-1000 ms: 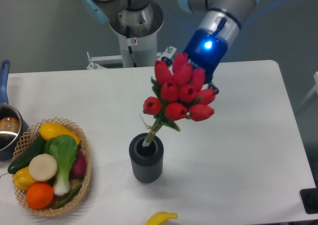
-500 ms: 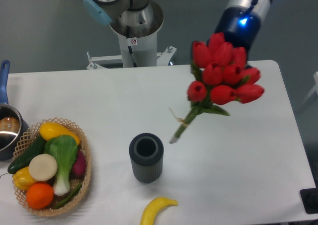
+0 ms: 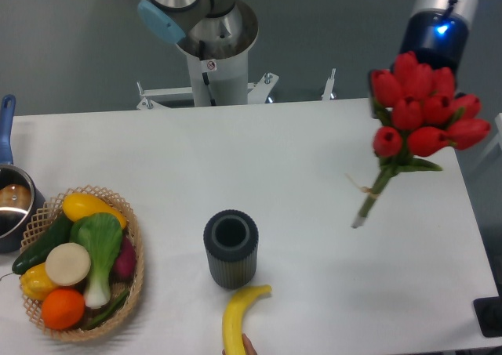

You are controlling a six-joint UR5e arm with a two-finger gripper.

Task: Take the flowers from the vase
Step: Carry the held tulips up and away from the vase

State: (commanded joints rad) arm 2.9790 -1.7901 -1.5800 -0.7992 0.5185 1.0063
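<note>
A banana (image 3: 238,316) lies at the near edge of the white tabletop (image 3: 298,167), just in front of the vase (image 3: 230,248), which stands upright with its round mouth bare. A woven basket (image 3: 133,269) of vegetables sits to the left. Farther back on the right, the flowers (image 3: 420,124) hang in the air, well apart from the vase, stems slanting down-left. The end effector (image 3: 427,77) is hidden behind the buds; its fingers cannot be seen, though it evidently carries the bunch.
</note>
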